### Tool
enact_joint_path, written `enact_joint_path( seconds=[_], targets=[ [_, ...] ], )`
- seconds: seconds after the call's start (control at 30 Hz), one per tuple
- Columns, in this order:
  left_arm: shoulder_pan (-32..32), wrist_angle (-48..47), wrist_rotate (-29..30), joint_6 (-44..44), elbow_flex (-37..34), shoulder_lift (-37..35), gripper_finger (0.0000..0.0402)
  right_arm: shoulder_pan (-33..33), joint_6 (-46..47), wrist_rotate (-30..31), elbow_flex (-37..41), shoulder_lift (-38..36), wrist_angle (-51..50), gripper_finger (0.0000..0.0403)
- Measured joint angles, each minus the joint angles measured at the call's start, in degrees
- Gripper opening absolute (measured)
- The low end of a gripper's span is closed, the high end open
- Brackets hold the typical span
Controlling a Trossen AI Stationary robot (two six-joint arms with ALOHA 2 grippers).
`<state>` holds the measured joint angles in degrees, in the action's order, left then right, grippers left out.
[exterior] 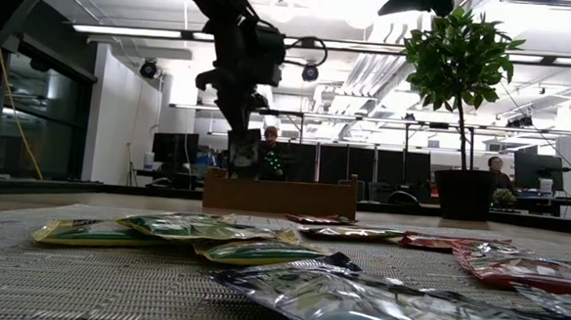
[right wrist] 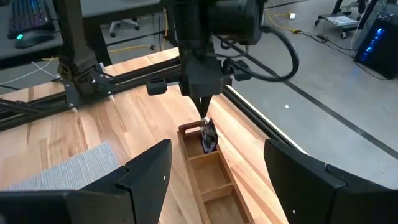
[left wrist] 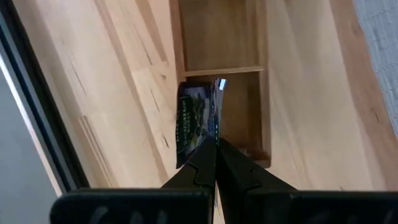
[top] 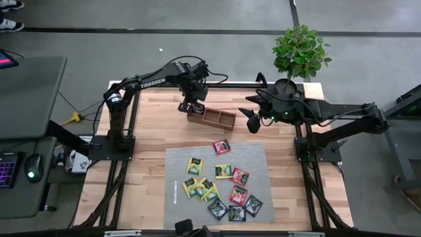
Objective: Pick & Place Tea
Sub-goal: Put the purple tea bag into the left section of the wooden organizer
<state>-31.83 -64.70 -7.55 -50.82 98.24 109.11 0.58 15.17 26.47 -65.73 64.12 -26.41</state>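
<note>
We see the left gripper (right wrist: 205, 117) clenched on one dark tea sachet (left wrist: 198, 121), holding it upright over the end compartment of the wooden tray (top: 212, 118). The right gripper (top: 252, 122) waits released beside the tray. Other sachets (top: 223, 186) lie on the grey mat (top: 256, 158).

Far-left tray compartment (top: 197, 114): blocked from above by left gripper (top: 193, 105), clamped on a dark tea sachet (left wrist: 198, 122) hanging upright over it. Other tray compartments (top: 220, 118): open from above, bounded by low wooden walls. Right gripper (top: 252, 120): fingers spread, just right of tray. Grey mat (top: 255, 158): near half crowded with tea sachets (top: 223, 171), far-right corner bare. Potted plant (top: 300, 51): obstructs far-right table corner.
</note>
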Motion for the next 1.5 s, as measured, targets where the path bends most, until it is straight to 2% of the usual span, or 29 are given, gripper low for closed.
enact_joint_path(
  seconds=[0.9,1.13,1.5],
  targets=[
    [0.0,-1.1,-2.3,-1.2,0.1,-0.1,0.0000,0.0,0.4,0.0,0.0,0.0,0.1,0.0252],
    [0.0,-1.0,-2.6,0.5,0.0,3.5,0.0000,0.0,0.4,-0.1,0.0,0.0,0.1,0.0252],
    [0.0,-0.4,-1.8,1.8,0.0,3.8,0.0002,0.0,1.1,-0.3,0.0,0.0,0.1,0.0252]
  ],
)
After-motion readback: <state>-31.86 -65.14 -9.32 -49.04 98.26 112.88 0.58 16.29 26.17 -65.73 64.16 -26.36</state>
